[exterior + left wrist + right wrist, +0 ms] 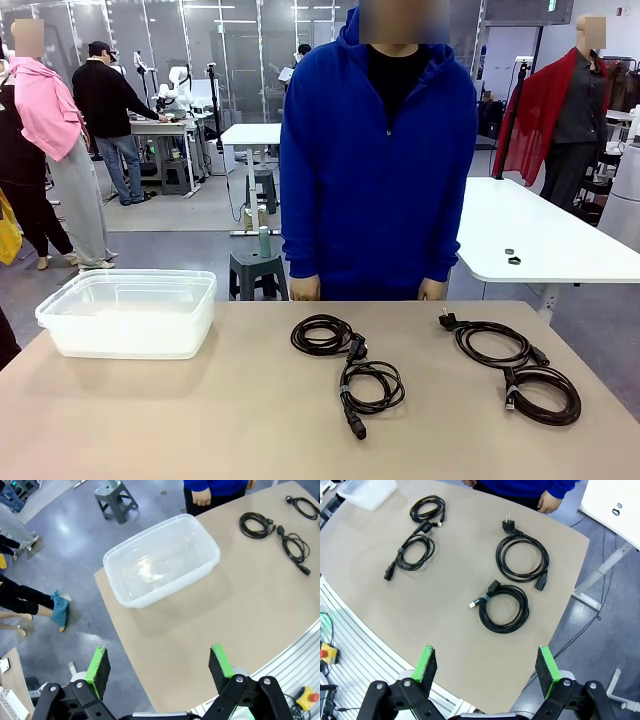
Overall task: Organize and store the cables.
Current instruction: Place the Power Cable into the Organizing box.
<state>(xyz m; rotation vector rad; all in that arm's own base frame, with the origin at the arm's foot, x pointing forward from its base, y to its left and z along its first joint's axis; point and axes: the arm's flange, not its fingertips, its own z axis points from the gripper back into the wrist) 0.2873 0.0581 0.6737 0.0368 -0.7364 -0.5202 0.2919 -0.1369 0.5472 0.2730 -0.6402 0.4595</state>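
Cables (573, 398), four coils, lie loose on the table (200, 420); none is in the bin (130, 340). Two sit mid-table, the far coil's plug apparently touching the near coil. Two more lie toward the right edge, so close together that I cannot tell whether they touch. The bin stands empty by the far left corner.

Left gripper (160, 667) hangs high over the left edge near the bin, jaws spread wide, nothing held. Right gripper (486, 664) hangs high over the near right corner, equally wide and empty.

Hazards, in my judgement:
- Paired coils: lifting one is likely to drag its neighbour, or let it drop short of the bin.
- Thin cord flat on the table: a shallow pinch may catch a single strand, and the coil could then unwind and trail.
- Heavy plug ends could swing and hook the bin rim.
- The bin looks light; a knock could push it toward the left edge.
- The right pair lies well apart from the bin, so a carry crosses the other arm's space.
- The person's hands (432, 290) rest at the far edge, near the mid-table coil.
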